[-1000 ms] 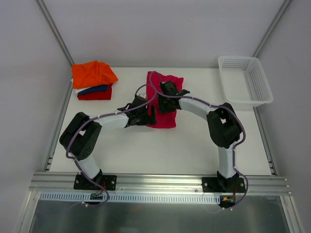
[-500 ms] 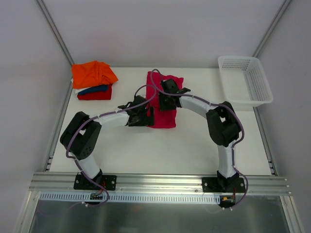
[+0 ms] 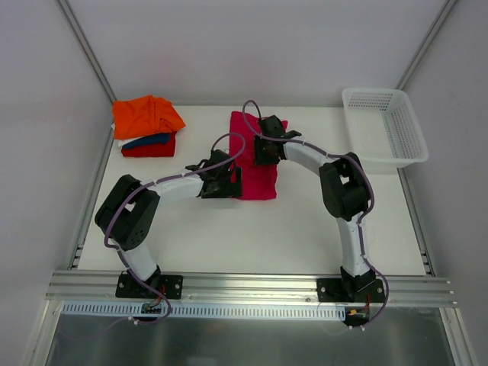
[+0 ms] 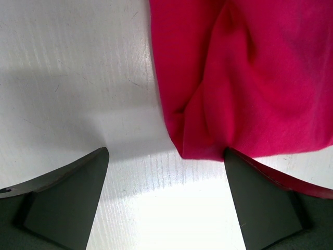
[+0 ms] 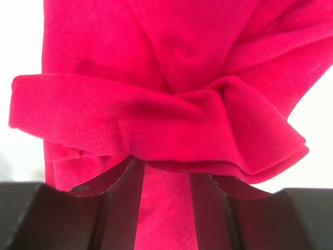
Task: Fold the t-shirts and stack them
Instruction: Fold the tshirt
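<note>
The magenta-pink t-shirt (image 3: 259, 181) lies folded into a narrow strip at the table's middle. My right gripper (image 3: 267, 147) is over its far half. In the right wrist view the gripper (image 5: 166, 174) is part open at a bunched fold of the shirt (image 5: 156, 120), and the hem drapes over the fingertips. My left gripper (image 3: 229, 183) sits at the shirt's near left edge. In the left wrist view it (image 4: 165, 153) is open wide and the shirt's corner (image 4: 208, 140) lies just beyond the jaw tips, against the right finger (image 4: 260, 192). The orange shirt (image 3: 147, 116) tops the dark blue (image 3: 149, 140) and red (image 3: 149, 150) shirts at the back left.
A white mesh basket (image 3: 374, 90) stands at the back right corner. Grey walls and metal frame rails border the white table (image 3: 229, 236). Both arms reach in over the table's middle.
My right gripper has moved toward the back of the table along the magenta shirt. My left gripper has shifted slightly at the shirt's near left edge.
</note>
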